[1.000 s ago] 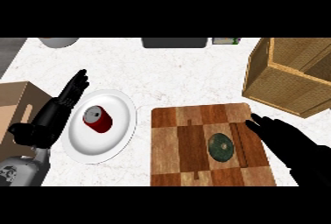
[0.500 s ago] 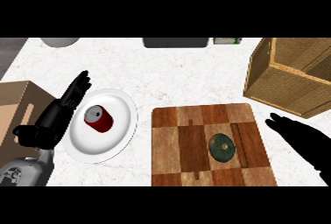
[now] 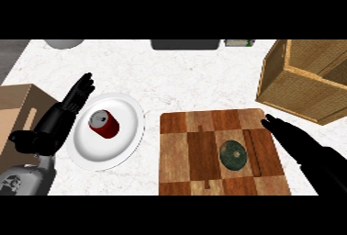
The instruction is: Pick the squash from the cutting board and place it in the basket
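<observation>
A dark green round squash (image 3: pixel 234 155) lies on the checkered wooden cutting board (image 3: pixel 196 151), right of the board's middle. My right hand (image 3: pixel 301 147) comes in from the lower right with straight fingers over the board's right edge, just right of the squash and apart from it. The woven basket (image 3: pixel 308 82) stands at the upper right, beyond the board. At the left, my left hand (image 3: pixel 62 114) rests open beside the white plate, fingers pointing up.
A white plate (image 3: pixel 129 133) left of the board holds a red can (image 3: pixel 105 124). A brown box (image 3: pixel 17 114) sits at the left edge. A grey bowl (image 3: pixel 64 43), a dark tray (image 3: pixel 186 44) and a small green item (image 3: pixel 240 42) line the counter's back.
My right hand has drawn back to the right and down, away from the squash, then come back left to the board's right edge. The left hand and the squash have not moved.
</observation>
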Robot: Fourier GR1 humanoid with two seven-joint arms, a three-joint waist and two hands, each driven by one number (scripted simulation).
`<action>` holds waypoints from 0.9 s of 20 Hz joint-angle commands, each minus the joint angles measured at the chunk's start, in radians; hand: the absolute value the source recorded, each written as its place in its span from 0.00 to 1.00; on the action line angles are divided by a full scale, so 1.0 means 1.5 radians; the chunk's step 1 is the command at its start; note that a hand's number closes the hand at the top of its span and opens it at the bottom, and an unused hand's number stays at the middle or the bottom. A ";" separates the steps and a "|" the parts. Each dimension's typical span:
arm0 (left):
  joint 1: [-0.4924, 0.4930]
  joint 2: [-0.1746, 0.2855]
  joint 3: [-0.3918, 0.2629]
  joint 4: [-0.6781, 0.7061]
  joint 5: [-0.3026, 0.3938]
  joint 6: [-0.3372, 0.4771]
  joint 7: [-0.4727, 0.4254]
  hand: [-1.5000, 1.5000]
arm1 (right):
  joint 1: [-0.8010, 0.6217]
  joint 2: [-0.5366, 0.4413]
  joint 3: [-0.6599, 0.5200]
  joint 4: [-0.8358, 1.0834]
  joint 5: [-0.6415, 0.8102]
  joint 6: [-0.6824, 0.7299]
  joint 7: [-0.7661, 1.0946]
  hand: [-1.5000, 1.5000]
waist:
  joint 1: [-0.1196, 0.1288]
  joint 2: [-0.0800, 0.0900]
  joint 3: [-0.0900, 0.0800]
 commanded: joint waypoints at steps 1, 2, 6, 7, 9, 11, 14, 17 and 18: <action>-0.040 -0.022 0.003 0.043 -0.016 -0.009 -0.004 0.50 | 0.032 0.032 0.009 0.083 0.083 -0.071 -0.114 0.00 | -0.003 0.001 0.000; 0.025 -0.026 -0.012 -0.028 -0.035 0.008 0.014 0.50 | -0.010 0.047 0.021 0.116 0.096 -0.066 -0.105 0.00 | 0.003 0.000 0.000; -0.006 -0.033 0.010 -0.004 -0.025 -0.018 0.020 0.50 | 0.024 0.069 0.044 0.198 0.176 -0.144 -0.194 0.00 | 0.001 0.000 0.000; -0.011 -0.033 0.024 0.013 -0.035 -0.026 0.015 0.50 | 0.028 0.056 0.007 0.181 0.159 -0.118 -0.198 0.00 | -0.001 0.000 0.000; 0.010 -0.029 0.043 -0.029 -0.033 -0.036 0.029 0.50 | 0.047 0.080 0.022 0.171 0.177 -0.124 -0.199 0.00 | 0.000 0.000 0.000; -0.006 -0.053 0.041 0.006 -0.052 -0.035 0.012 0.50 | 0.037 0.078 -0.004 0.179 0.171 -0.111 -0.222 0.00 | -0.002 0.000 0.000; 0.008 -0.071 0.017 -0.015 -0.068 -0.023 0.024 0.50 | 0.029 0.106 0.028 0.279 0.211 -0.182 -0.288 0.00 | -0.001 0.000 0.000; -0.019 -0.069 0.045 -0.017 -0.071 -0.038 0.042 0.50 | 0.025 0.128 0.033 0.188 0.194 -0.112 -0.228 0.00 | -0.001 0.000 0.000; 0.030 -0.045 0.064 -0.033 -0.047 -0.070 0.015 0.50 | 0.007 0.139 0.026 0.236 0.187 -0.134 -0.262 0.00 | 0.001 0.000 0.000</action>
